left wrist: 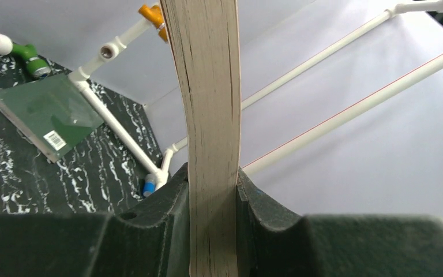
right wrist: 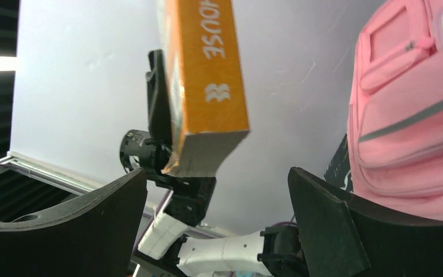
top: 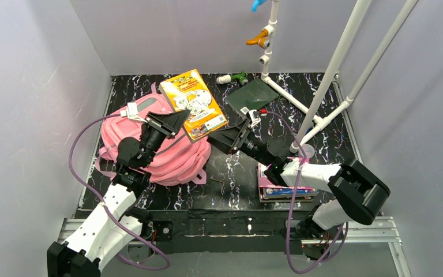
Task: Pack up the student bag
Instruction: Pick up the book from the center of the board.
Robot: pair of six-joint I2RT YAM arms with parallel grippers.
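The student bag (top: pixel 173 161) is a bright-pink backpack lying at the left of the table; its front pocket and grey stripe fill the right of the right wrist view (right wrist: pixel 415 115). An orange book (top: pixel 195 104) hangs tilted over the bag's far right side. My left gripper (top: pixel 176 118) is shut on the book's left edge, and the page edge (left wrist: pixel 210 115) stands clamped between the jaws (left wrist: pixel 213 196). My right gripper (top: pixel 226 140) stands open just right of the book, with nothing between its fingers (right wrist: pixel 216 196). The orange spine (right wrist: pixel 207 75) shows above it.
A dark green book (top: pixel 251 96) lies flat at the back centre, also visible in the left wrist view (left wrist: pixel 43 112). A stack of books (top: pixel 277 190) sits under the right arm. A white pipe frame (top: pixel 323 75) with an orange valve (top: pixel 259 39) rises at the back right.
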